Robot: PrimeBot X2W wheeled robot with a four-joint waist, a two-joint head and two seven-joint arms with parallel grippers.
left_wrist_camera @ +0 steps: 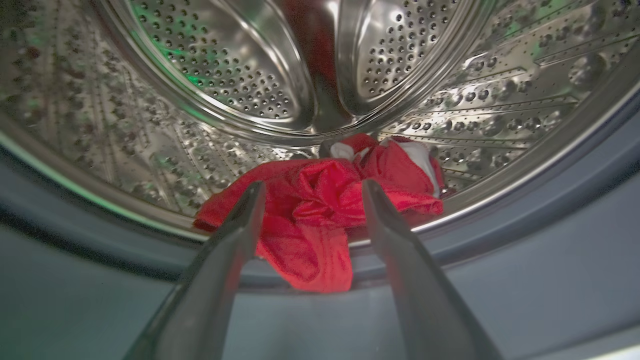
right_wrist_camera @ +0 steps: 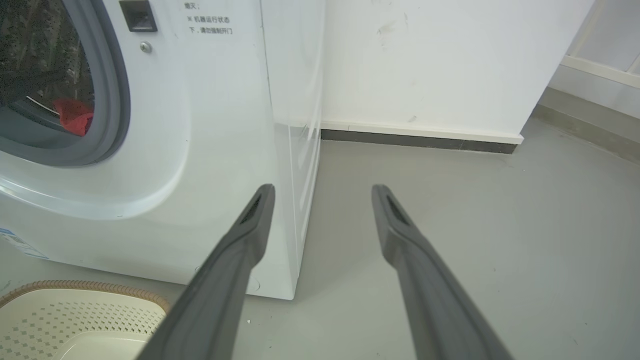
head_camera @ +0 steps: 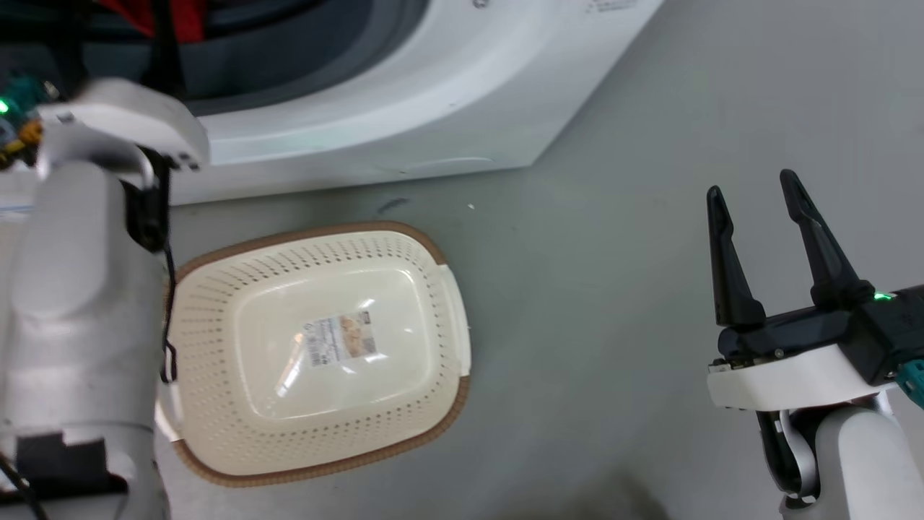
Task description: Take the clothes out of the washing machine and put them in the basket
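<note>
Red clothes (left_wrist_camera: pixel 325 210) with white trim lie bunched at the front lip of the washing machine's steel drum (left_wrist_camera: pixel 220 75), one fold hanging over the grey door seal. My left gripper (left_wrist_camera: pixel 310 187) is open, its fingertips on either side of the bundle, just short of it. In the head view my left arm reaches into the washing machine (head_camera: pixel 404 94), where a bit of the red clothes (head_camera: pixel 173 14) shows. The cream basket (head_camera: pixel 317 347) stands empty on the floor in front of the machine. My right gripper (head_camera: pixel 751 188) hangs open over bare floor at the right.
Grey floor (head_camera: pixel 613 289) spreads to the right of the basket. In the right wrist view the washing machine (right_wrist_camera: pixel 225 125) stands against a white wall (right_wrist_camera: pixel 425 65) with a dark skirting strip, and the basket's rim (right_wrist_camera: pixel 85 287) shows at the lower left.
</note>
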